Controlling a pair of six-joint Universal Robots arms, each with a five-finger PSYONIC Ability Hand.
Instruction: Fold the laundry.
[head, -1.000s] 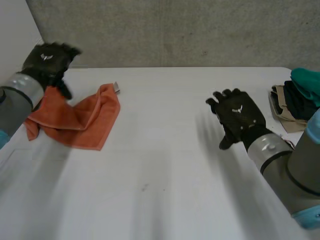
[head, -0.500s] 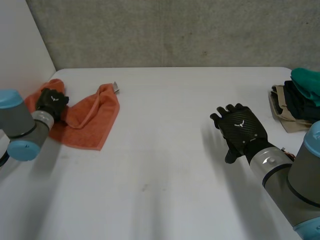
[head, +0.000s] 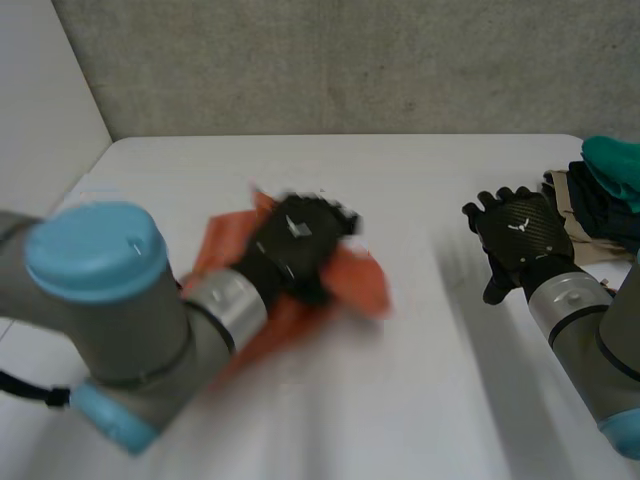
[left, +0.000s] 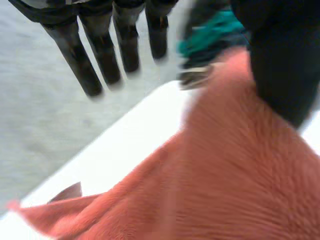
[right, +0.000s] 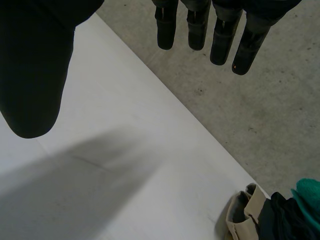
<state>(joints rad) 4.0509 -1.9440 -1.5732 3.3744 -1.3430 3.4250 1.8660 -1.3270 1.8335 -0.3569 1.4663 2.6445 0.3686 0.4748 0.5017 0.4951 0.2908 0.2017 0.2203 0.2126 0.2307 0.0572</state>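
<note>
Folding hasn't really begun, judging by how things lie. Rumpled orange terry cloth (head: 362, 285) is being swept over the white surface (head: 330, 165) by the left hand, well apart from the heap of teal, dark & beige garments (head: 595, 195). It's bunched up, w/ no clean edge or crease to be seen. One corner trails out flat in the left wrist view. So no fold is done yet, imo.

Left hand (head: 295, 240) is on top of the cloth, approx over its middle, far from the heap. Its fingers (left: 77, 55) are straight & spread, clear of the fabric, and the thumb (left: 280, 65) lies against the cloth. The cloth moves with the hand, so it reads as a grip, not a flat press. Contact under the palm is hidden, so that can't be checked.

Right hand (head: 515, 240) hovers btwn the cloth & the heap, nearer the heap. Its fingers (right: 195, 25) are straight & relaxed, the palm is bare, and it holds nothing. It isn't touching the surface as far as I can tell.

Left to do, prob: spread the cloth flat, find its corners w/ both hands, fold it, then set it aside. After that maybe the heap. Can't tell whether those garments are already folded or waiting. They look loosely stacked at the surface's edge, w/ the teal piece on top. Est. progress: very early, basically step one.
</note>
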